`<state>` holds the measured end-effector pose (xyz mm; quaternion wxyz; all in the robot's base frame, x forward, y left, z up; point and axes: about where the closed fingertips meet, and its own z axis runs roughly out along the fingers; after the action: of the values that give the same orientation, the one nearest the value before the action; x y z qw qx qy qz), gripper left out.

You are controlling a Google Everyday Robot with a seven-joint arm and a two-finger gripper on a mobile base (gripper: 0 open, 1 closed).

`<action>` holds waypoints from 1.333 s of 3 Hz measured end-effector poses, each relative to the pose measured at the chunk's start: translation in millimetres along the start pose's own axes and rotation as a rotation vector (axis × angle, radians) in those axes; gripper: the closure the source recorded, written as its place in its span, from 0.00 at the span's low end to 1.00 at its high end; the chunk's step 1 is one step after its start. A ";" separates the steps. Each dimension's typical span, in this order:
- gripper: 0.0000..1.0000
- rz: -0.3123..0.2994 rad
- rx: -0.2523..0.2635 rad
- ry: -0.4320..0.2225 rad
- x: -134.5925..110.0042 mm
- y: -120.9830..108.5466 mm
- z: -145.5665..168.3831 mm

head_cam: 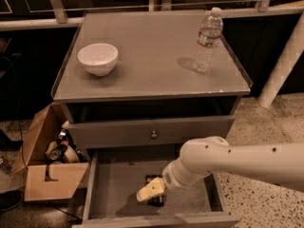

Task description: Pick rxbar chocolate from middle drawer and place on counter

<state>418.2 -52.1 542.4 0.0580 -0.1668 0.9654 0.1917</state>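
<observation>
Top-left: white round bowl (97, 58), upright. Top-right: clear plastic water bottle (207, 41) standing, cap on, well apart from the bowl. Brown cardboard box (47, 167) on floor at left, clutter inside. Grey drawer front w/ round brass knob (153, 134) shut; gripper (151, 190) below it.

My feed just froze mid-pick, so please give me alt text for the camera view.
The robot's claw is down in the open middle drawer, partly hiding the black rxbar chocolate on the drawer floor. Above, the grey counter holds a white bowl at left and a clear water bottle at right.
</observation>
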 end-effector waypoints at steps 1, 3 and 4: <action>0.00 0.031 -0.001 -0.008 -3.7 2.4 0.8; 0.00 0.095 -0.010 -0.016 -7.1 0.5 21.7; 0.00 0.189 -0.012 -0.029 -9.0 -7.7 45.9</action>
<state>431.6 -38.2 499.0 0.0527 -0.0727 0.9748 0.2044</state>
